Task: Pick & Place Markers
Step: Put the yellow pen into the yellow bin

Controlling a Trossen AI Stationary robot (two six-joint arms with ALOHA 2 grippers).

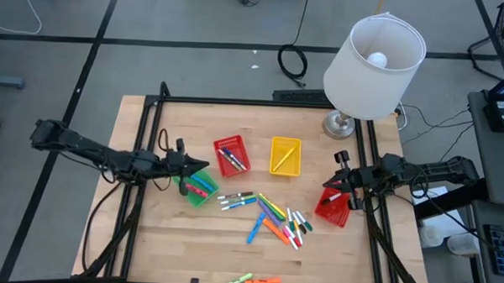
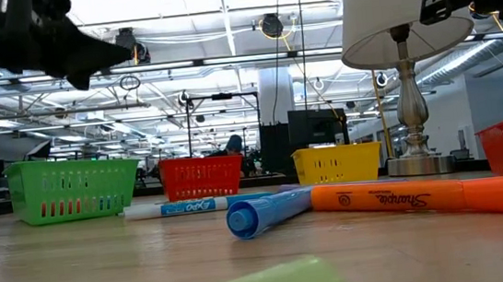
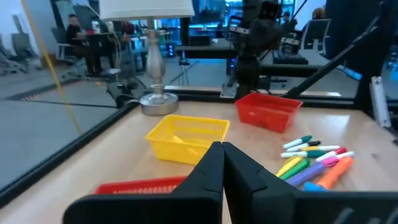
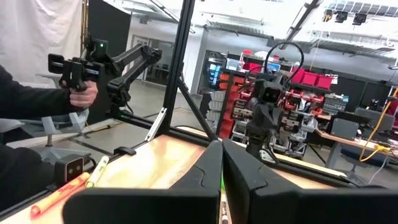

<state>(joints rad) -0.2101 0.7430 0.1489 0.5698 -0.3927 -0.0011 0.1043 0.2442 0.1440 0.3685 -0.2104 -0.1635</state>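
Wooden counter (image 1: 164, 239) beneath a lamp (image 1: 373, 57): loose markers (image 1: 270, 216) lie scattered at centre (two more near the front edge). Markers fill the green basket (image 1: 197, 188) and the red basket (image 1: 231, 154); one lies in the yellow basket (image 1: 285, 155). Left gripper (image 1: 202, 166) hovers over the green basket, right gripper (image 1: 328, 186) above another red basket (image 1: 333, 209), both jaws closed, empty.
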